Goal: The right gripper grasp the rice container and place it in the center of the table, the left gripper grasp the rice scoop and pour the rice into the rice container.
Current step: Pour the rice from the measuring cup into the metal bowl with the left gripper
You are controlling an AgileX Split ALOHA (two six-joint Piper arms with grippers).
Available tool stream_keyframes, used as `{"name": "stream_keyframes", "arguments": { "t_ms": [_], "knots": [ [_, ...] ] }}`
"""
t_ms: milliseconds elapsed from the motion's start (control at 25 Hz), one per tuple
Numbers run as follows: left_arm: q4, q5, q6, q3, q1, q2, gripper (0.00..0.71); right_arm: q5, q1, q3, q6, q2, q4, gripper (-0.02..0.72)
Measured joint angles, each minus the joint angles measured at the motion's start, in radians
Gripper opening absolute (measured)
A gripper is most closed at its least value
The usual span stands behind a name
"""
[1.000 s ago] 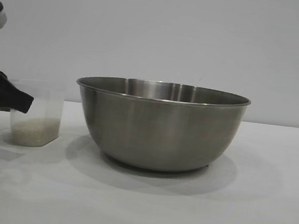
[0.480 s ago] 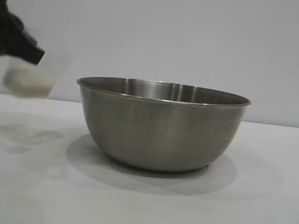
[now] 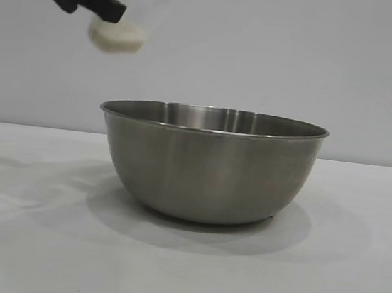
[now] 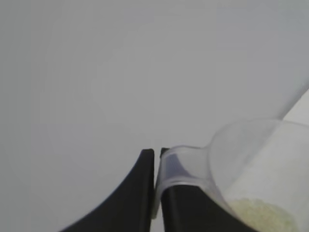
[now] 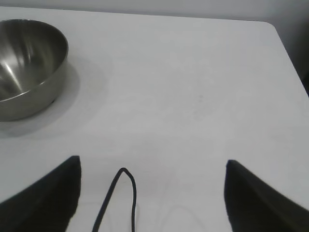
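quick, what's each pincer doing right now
Left pincer: closed on the loop handle of the small translucent plastic rice scoop, held up in the air.
Right pincer: open, holding nothing, over the white table.

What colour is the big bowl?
The large round stainless-steel bowl is shiny silver-grey, clearest in the exterior view.

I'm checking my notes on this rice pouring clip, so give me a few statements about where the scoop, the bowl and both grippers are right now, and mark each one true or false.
1. The left gripper holds the rice scoop in the air, above and left of the rice container. True.
2. The rice is already in the container. False: it is in the scoop.
3. The container stands upright on the table. True.
4. The right gripper is clamped on the container's rim. False: it is open, away from the container.
5. The scoop stands on the table. False: it is lifted.
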Motion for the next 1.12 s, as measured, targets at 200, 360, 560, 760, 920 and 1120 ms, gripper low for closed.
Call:
{"name": "stream_keyframes", "arguments": {
  "t_ms": [200, 360, 560, 760, 920, 1120],
  "knots": [
    [0.177, 0.0, 0.04, -0.067, 0.0, 0.0, 0.0, 0.0, 0.0, 0.0, 0.0, 0.0, 0.0, 0.522],
    [0.282, 0.0, 0.074, -0.088, 0.0, 0.0, 0.0, 0.0, 0.0, 0.0, 0.0, 0.0, 0.0, 0.522],
    [0.359, 0.021, 0.188, -0.105, -0.03, 0.008, 0.0, 0.0, 0.0, 0.0, 0.0, 0.0, 0.0, 0.522],
    [0.402, 0.065, 0.403, -0.105, -0.077, 0.045, 0.0, 0.0, 0.0, 0.0, 0.0, 0.0, 0.0, 0.522],
    [0.414, 0.088, 0.584, -0.105, -0.104, 0.078, 0.0, 0.0, 0.0, 0.0, 0.0, 0.0, 0.0, 0.522],
    [0.439, 0.111, 0.754, -0.105, -0.11, 0.097, 0.0, 0.0, 0.0, 0.0, 0.0, 0.0, 0.0, 0.522]
  ]
}}
